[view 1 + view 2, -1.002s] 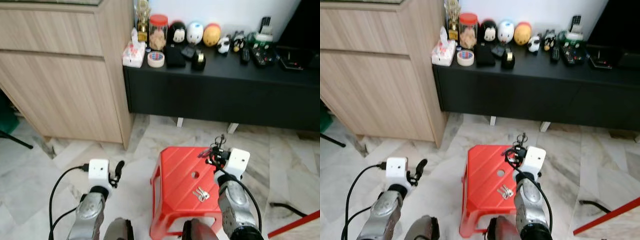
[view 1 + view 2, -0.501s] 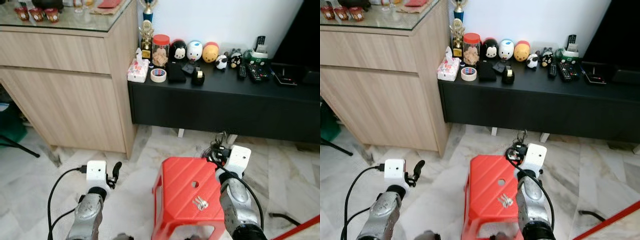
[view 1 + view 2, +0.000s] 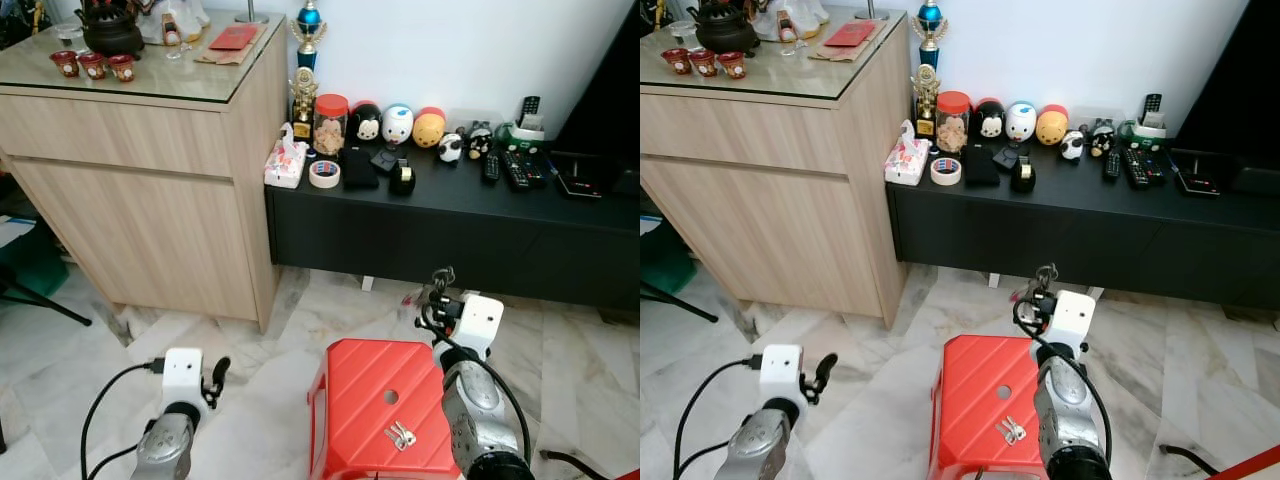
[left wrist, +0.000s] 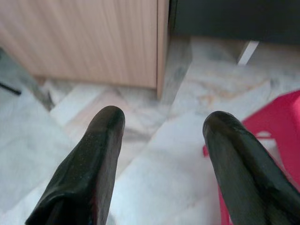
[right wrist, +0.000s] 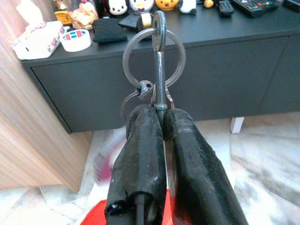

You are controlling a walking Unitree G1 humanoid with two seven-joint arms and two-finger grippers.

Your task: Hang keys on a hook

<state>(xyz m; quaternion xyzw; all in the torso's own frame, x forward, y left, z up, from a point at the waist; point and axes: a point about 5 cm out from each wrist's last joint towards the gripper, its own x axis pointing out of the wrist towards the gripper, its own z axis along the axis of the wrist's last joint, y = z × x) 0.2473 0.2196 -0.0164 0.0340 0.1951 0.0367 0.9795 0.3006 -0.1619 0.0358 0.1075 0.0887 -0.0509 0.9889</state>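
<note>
- Camera view has risen since the earlier frame; cabinet top (image 3: pixel 150 80) now visible.
- Right gripper (image 5: pixel 161 115) jaws clamped on keys (image 5: pixel 157 51) above red stool (image 3: pixel 375 400); key shaft points straight out beyond the fingertips, along the fingers.
- Left gripper (image 4: pixel 161 126) jaws wide apart, holding nothing.

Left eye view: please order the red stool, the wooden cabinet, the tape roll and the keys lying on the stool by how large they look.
1. wooden cabinet
2. red stool, though it is nearer the camera and cut by the frame edge
3. tape roll
4. keys on the stool; these last two look close in size, so their order is unsure.
</note>
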